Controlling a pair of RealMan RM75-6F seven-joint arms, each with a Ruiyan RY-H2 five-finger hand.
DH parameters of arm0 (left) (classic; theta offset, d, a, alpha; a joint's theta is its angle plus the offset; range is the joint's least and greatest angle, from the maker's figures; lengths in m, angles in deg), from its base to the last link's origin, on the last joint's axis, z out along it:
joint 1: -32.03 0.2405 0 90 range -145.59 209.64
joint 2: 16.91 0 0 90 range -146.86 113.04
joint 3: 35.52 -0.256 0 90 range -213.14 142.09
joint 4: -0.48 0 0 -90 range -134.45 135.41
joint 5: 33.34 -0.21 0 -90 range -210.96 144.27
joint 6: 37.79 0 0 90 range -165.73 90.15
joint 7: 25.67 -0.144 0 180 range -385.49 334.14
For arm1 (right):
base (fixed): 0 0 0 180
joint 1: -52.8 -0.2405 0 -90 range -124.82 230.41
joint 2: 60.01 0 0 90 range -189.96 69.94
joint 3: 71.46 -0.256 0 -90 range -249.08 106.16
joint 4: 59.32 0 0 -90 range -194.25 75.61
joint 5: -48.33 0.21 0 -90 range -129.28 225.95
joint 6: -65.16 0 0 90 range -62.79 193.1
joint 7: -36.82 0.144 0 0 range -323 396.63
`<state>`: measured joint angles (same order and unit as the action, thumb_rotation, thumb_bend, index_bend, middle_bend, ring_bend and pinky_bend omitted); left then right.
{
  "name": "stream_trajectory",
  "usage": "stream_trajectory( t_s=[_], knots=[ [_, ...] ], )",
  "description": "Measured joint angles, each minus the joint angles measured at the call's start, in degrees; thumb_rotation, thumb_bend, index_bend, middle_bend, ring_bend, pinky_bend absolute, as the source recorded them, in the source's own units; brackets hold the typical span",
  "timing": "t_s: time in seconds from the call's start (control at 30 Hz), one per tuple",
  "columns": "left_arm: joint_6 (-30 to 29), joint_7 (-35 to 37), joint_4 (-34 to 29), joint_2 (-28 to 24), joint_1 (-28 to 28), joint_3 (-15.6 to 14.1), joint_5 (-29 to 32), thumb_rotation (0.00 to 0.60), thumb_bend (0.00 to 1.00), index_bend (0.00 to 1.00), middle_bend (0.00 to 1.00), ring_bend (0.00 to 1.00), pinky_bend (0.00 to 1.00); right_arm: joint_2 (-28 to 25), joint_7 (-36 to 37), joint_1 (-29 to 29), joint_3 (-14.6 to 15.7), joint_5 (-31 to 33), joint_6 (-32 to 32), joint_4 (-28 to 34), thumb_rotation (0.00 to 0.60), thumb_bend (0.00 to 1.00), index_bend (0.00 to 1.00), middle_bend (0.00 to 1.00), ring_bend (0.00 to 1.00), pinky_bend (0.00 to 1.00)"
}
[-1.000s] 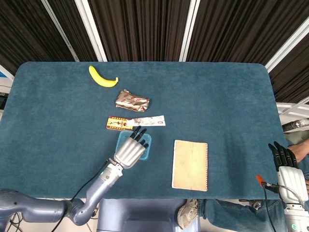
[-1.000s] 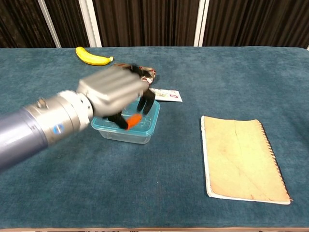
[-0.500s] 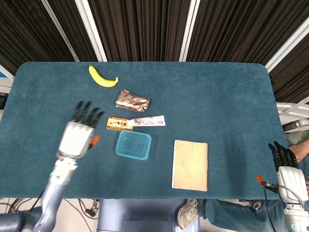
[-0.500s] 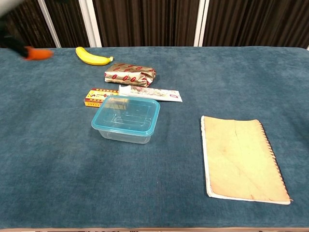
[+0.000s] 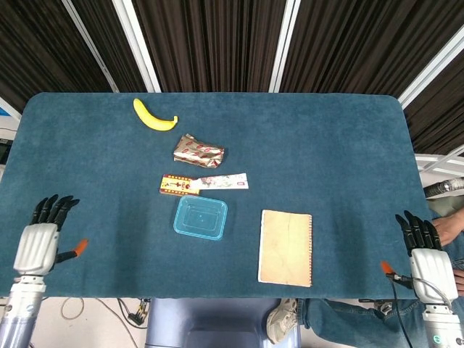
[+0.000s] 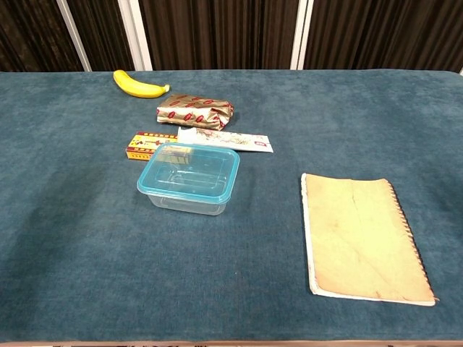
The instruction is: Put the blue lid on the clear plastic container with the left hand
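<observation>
The clear plastic container [image 5: 200,217] [image 6: 189,179] stands near the table's middle with the blue lid [image 6: 190,168] sitting on its top. My left hand [image 5: 38,241] is at the front left edge of the table, far from the container, fingers stretched out and holding nothing. My right hand [image 5: 424,250] hovers off the front right corner, fingers straight and empty. Neither hand shows in the chest view.
A tan notebook [image 5: 286,246] [image 6: 359,234] lies right of the container. Behind it lie a flat printed packet [image 5: 204,183] [image 6: 199,142], a foil snack pack [image 5: 198,151] [image 6: 194,111] and a banana [image 5: 154,116] [image 6: 139,84]. Blue cloth covers the table [image 5: 326,159].
My left hand lifted off the lidded container and swung left and back to the table's front left edge. The container and lid stayed put. The right hand barely moved.
</observation>
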<state>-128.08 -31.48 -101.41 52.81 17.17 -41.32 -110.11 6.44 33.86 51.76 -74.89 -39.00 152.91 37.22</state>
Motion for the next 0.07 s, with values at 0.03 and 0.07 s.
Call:
stream_trajectory(
  t_s=[0.03,0.07],
  knots=[
    [-0.06,1.28,0.24,-0.52,0.81,-0.30,-0.49,0.600,0.22,0.15,0.10,0.00,0.00,0.01,-0.05,-0.05,0.10,-0.22,0.00,-0.16,0.600,0.27,0.02,0.00,0.00,0.00],
    [-0.12,1.68,0.32,-0.82,1.27,-0.51,-0.86,0.600,0.22,0.15,0.10,0.00,0.00,0.01,-0.09,-0.08,0.17,-0.30,0.00,-0.26,0.600,0.27,0.02,0.00,0.00,0.00]
  ],
)
